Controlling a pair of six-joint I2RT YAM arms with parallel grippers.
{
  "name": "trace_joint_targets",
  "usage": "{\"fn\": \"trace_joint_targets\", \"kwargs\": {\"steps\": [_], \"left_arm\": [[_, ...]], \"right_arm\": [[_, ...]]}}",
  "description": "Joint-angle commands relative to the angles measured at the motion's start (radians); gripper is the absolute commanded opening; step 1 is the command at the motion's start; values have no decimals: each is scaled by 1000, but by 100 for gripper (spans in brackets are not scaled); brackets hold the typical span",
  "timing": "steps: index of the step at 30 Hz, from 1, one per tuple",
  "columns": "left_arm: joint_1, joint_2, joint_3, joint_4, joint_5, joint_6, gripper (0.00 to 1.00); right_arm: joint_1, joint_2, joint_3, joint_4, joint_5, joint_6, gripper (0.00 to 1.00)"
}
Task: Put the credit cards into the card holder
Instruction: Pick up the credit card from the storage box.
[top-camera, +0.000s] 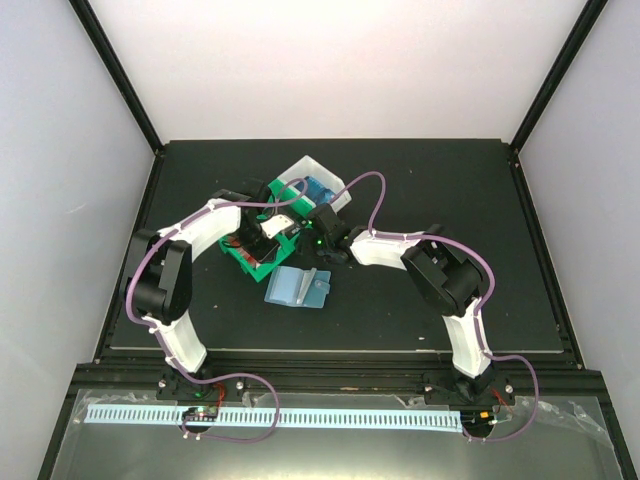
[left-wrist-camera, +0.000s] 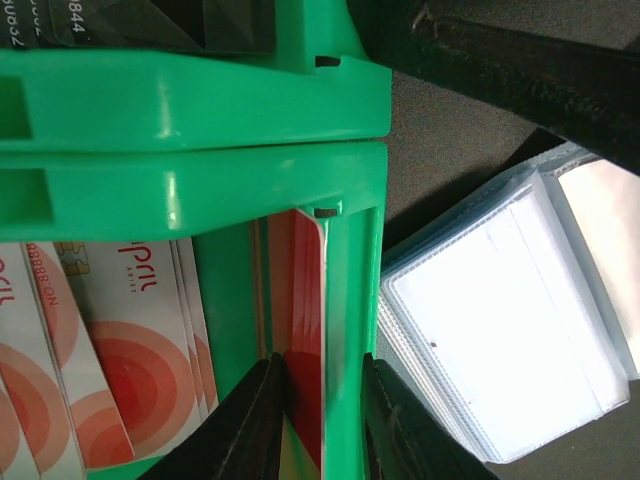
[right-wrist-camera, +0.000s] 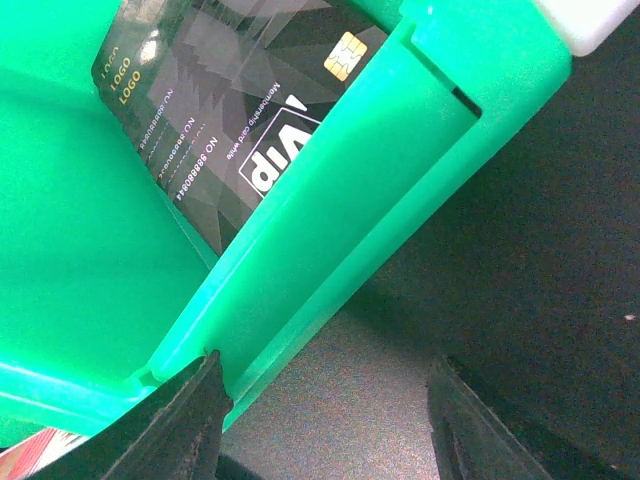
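Note:
The teal card holder (top-camera: 298, 288) lies open on the black mat; the left wrist view shows its clear pockets (left-wrist-camera: 500, 330). Red-and-white credit cards (left-wrist-camera: 110, 340) lie in a green bin (left-wrist-camera: 200, 190). One red card (left-wrist-camera: 300, 300) stands on edge against the bin's inner wall. My left gripper (left-wrist-camera: 325, 400) (top-camera: 272, 240) reaches into that bin, one finger on the card, the other on the outside of the wall, not yet pinching them. A black credit card (right-wrist-camera: 230, 100) leans in the neighbouring green bin (right-wrist-camera: 330, 230). My right gripper (right-wrist-camera: 325, 410) (top-camera: 320, 237) stands open, its left finger touching that bin's outer wall.
A white bin (top-camera: 312, 172) with blue cards stands behind the green bins (top-camera: 252, 263). Both wrists crowd together over the bins at the mat's centre. The card holder lies just in front of the bins, close to the left fingers.

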Motion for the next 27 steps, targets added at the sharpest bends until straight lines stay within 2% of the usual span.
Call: {"fn": "trace_joint_targets", "kwargs": {"steps": [1, 19, 23, 27], "left_arm": [[-8, -40, 11, -27, 107, 9, 23], [-7, -46, 4, -21, 95, -1, 20], [-6, -48, 2, -29, 129, 3, 26], [-6, -44, -1, -30, 147, 5, 27]], "right_arm": [[22, 49, -19, -109, 7, -13, 57], [20, 46, -16, -116, 10, -17, 57], [21, 47, -18, -116, 10, -18, 57], [21, 49, -17, -116, 10, -19, 57]]}}
